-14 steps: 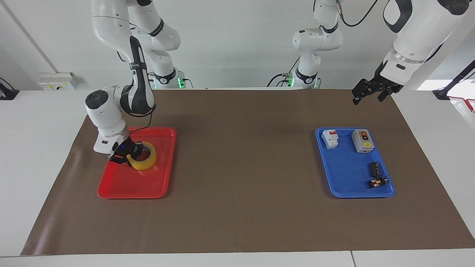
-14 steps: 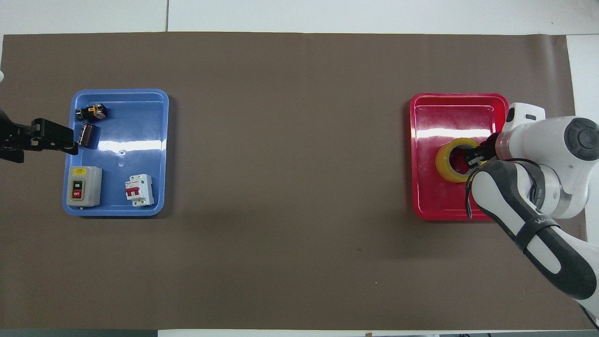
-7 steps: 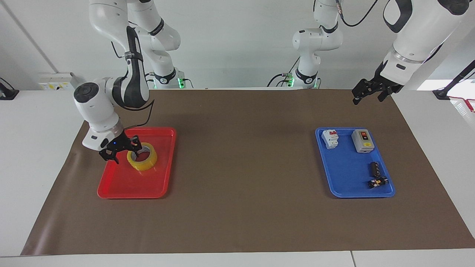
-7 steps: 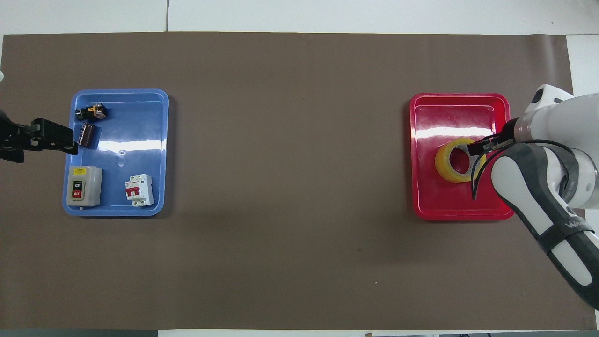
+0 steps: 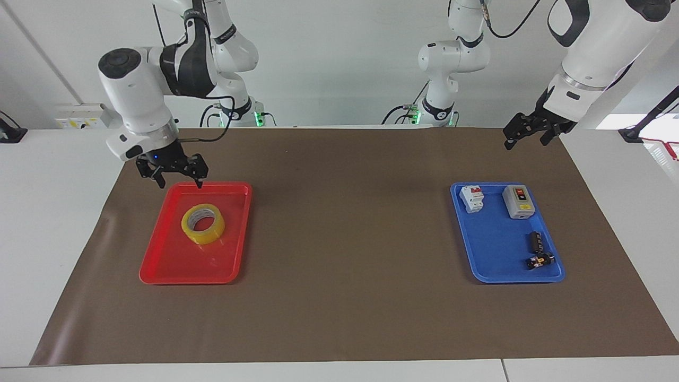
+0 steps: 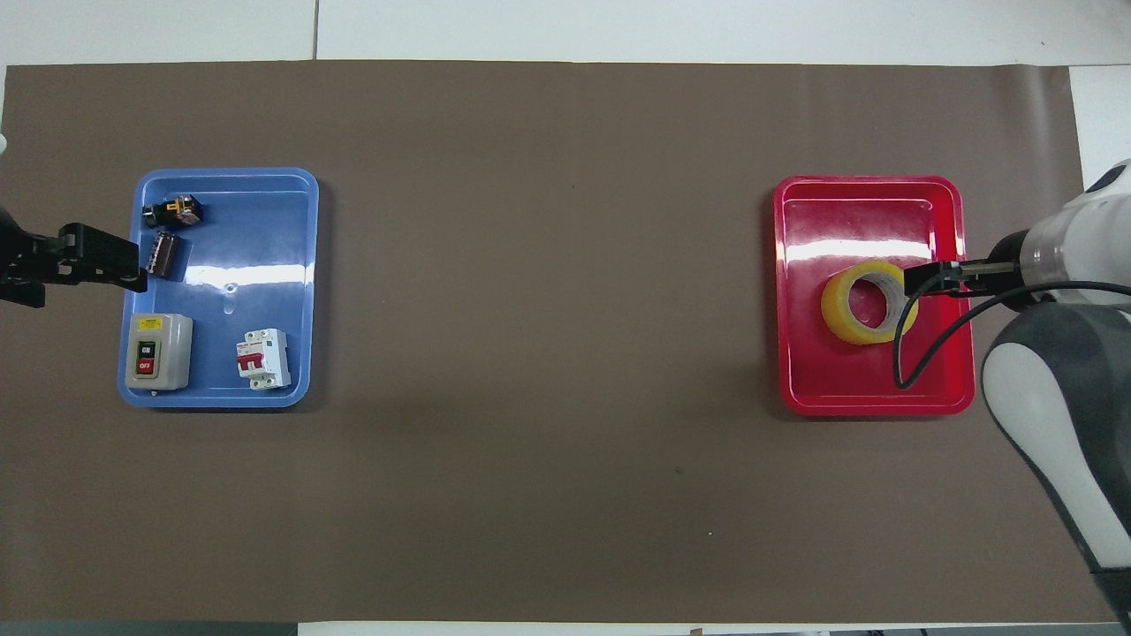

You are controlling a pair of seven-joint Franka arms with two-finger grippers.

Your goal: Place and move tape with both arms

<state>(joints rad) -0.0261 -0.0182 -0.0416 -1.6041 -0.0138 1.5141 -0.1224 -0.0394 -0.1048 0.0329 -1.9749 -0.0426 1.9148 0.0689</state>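
Observation:
The tape (image 5: 211, 234), a translucent yellow roll, lies flat in the red tray (image 5: 180, 265) at the right arm's end of the table; it also shows in the overhead view (image 6: 835, 305). My right gripper (image 5: 180, 183) is open and empty, raised over the tray's outer edge, clear of the tape. In the overhead view the right gripper (image 6: 919, 283) covers the roll's rim. My left gripper (image 5: 522, 140) is open and empty, waiting in the air at the left arm's end, over the mat beside the blue tray (image 5: 493, 254).
The blue tray (image 6: 265, 221) holds a white circuit breaker (image 5: 471, 198), a grey switch box (image 5: 518, 201) and two small dark parts (image 5: 537, 250). The white bases of my two arms, with green lights (image 5: 440, 69), stand at the robots' edge. A brown mat (image 5: 345, 223) covers the table.
My right gripper let go of the tape, opened and rose out of the red tray. The tape stays in the tray. The left arm has not moved.

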